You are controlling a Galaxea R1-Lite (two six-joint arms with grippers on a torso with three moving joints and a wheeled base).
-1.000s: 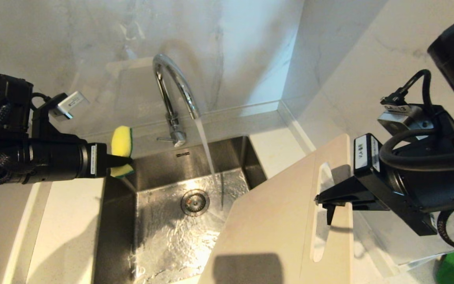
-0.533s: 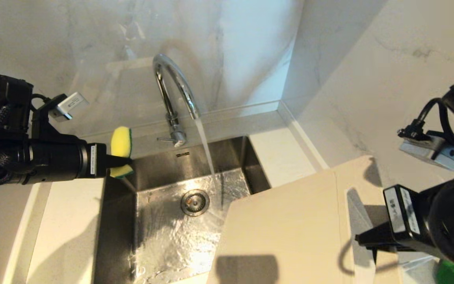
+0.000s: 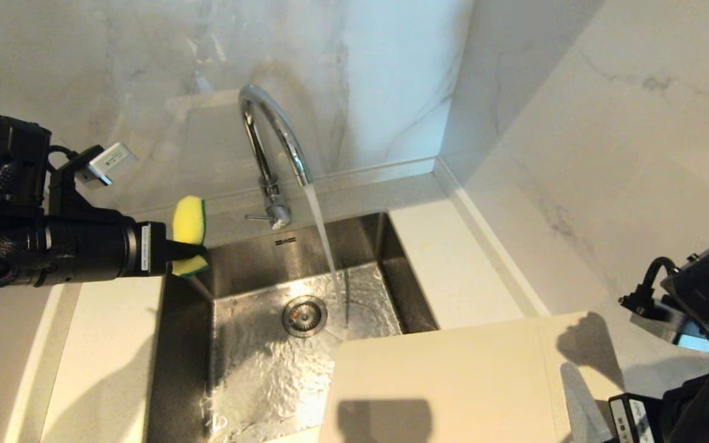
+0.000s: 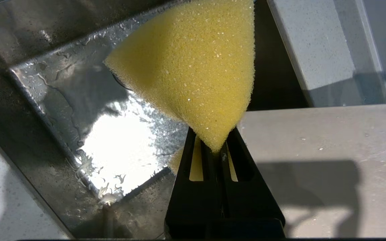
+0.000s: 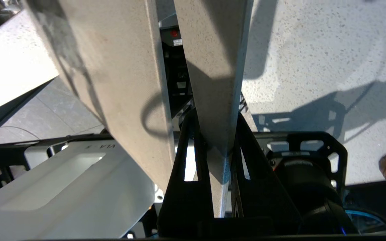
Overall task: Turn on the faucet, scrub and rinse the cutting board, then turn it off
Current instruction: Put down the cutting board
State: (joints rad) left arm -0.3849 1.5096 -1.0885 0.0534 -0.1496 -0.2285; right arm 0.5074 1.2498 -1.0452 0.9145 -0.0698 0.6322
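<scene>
cutting board (image 3: 453, 381) lowered flatter, right tool (image 5: 217, 134) gripping it

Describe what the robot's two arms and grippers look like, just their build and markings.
Both arms are black. The left arm is a round tube with a white label band, braided cable and a small silver box on a bracket. Its gripper has flat, slotted black fingers. The right arm carries looped black cable and a white label; its gripper matches.
</scene>
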